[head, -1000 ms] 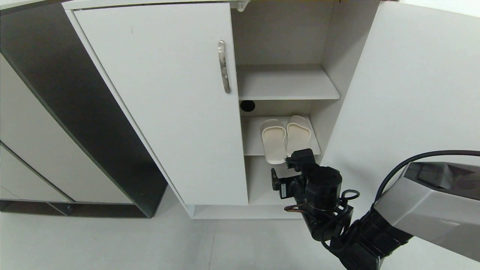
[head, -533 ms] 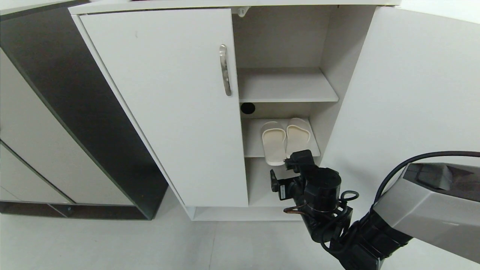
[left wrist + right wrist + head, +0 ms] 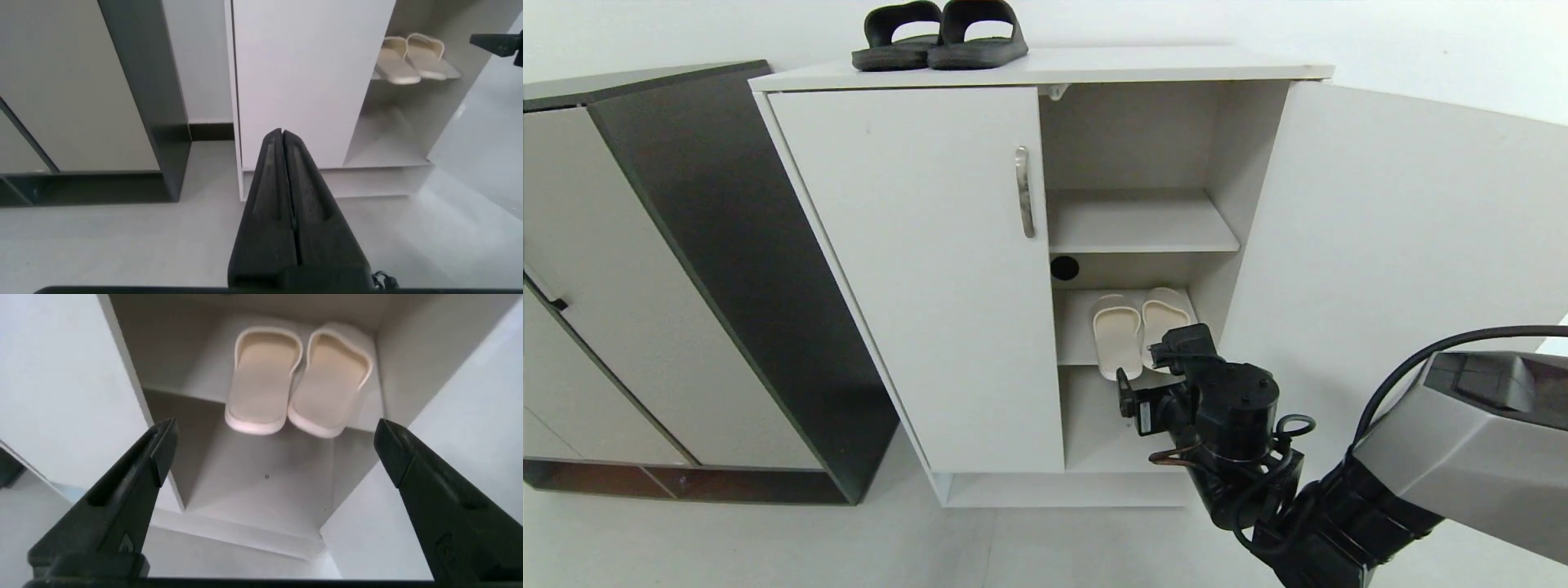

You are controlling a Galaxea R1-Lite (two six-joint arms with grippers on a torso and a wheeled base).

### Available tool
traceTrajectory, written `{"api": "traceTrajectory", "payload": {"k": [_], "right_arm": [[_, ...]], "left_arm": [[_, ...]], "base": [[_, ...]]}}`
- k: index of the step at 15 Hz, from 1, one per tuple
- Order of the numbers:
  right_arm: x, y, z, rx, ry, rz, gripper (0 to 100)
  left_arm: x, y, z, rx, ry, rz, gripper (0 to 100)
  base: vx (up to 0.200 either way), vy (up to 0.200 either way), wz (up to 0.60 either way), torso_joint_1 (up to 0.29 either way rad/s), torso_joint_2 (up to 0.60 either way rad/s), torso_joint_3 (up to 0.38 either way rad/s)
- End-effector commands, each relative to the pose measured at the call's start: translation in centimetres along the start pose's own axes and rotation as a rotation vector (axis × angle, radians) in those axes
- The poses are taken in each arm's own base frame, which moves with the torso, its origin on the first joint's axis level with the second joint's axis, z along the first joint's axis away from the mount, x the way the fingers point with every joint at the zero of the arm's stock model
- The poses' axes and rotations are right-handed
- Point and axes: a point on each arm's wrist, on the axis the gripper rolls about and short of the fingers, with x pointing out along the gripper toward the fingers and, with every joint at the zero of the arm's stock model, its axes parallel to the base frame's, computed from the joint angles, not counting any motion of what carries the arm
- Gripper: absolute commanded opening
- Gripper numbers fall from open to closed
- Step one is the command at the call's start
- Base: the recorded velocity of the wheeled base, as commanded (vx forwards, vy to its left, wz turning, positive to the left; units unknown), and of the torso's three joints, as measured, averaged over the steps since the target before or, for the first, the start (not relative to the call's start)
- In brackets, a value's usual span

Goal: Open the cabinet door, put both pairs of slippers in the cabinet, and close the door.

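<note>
Cupboard half filled: the right gripper (image 3: 274, 429), fingers spread wide and holding nothing, hangs before the open cabinet (image 3: 1045, 69), near the cream slippers (image 3: 298, 376) lying side by side on the middle shelf (image 3: 1078, 327). Their heels jut past the shelf's front edge, so the door (image 3: 1380, 245), swung shut, could catch them and shove the pair askew. The black slippers (image 3: 939, 37) are not yet inside. They sit close together on the cabinet's top, thick-soled with broad straps, near its front edge, where a glancing grab could knock one off. The left gripper (image 3: 282, 139), fingers pressed together, hangs low and well apart from the cabinet.
</note>
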Motion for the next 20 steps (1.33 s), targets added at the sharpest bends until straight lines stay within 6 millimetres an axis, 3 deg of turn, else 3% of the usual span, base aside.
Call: {"api": "traceTrajectory", "payload": {"k": [1, 3, 8, 12, 20], "right_arm": [[-1.1, -0.2, 0.4, -0.008, 0.006, 0.031, 100], [-2.3, 0.0, 0.8, -0.008, 0.002, 0.103, 100], [-2.6, -0.2, 0.6, -0.013, 0.012, 0.108, 100], [-2.4, 0.1, -0.6, -0.028, 0.039, 0.117, 100], [-2.4, 0.0, -1.1, -0.030, 0.032, 0.114, 100]], "left_arm": [[0.0, 0.0, 0.0, 0.004, 0.001, 0.001, 0], [0.0, 0.0, 0.0, 0.024, 0.001, 0.001, 0], [0.0, 0.0, 0.0, 0.021, 0.001, -0.001, 0], [0.0, 0.0, 0.0, 0.024, 0.002, -0.004, 0], [0.0, 0.0, 0.0, 0.022, 0.001, -0.004, 0]], "base": [[0.000, 0.000, 0.00, -0.007, 0.00, 0.207], [0.000, 0.000, 0.00, 0.007, 0.00, 0.151], [0.000, 0.000, 0.00, 0.000, 0.00, 0.000], [0.000, 0.200, 0.00, 0.001, 0.00, 0.002], [0.000, 0.200, 0.00, 0.004, 0.00, 0.002]]}}
